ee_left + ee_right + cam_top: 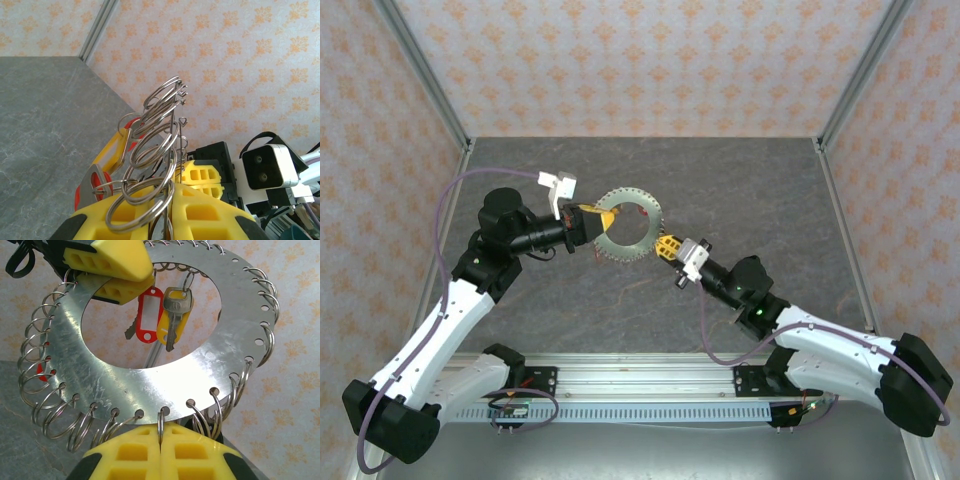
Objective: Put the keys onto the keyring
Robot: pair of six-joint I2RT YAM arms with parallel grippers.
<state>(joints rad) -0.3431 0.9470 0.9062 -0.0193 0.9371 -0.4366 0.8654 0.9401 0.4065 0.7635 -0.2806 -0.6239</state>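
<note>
Aloft, the left gripper (pixel 602 216) and right gripper (pixel 665 246) each pinch the keyring (pixel 165 380) over a mottled grey counter (pixel 650 320) walled by orange-flowered wallpaper (pixel 650 70).

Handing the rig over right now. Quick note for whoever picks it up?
Left claw: shut on the rim of the keyring, upper-left side in the top view.
Right claw: shut on the opposite rim, at a split ring.
Keyring: a flat metal plate edged with split rings, held above the table between both claws.
Keys: tagged red and yellow, already hanging from rings beside the left claw.
Left to do: most rings look empty. I can't tell whether more keys remain.
</note>
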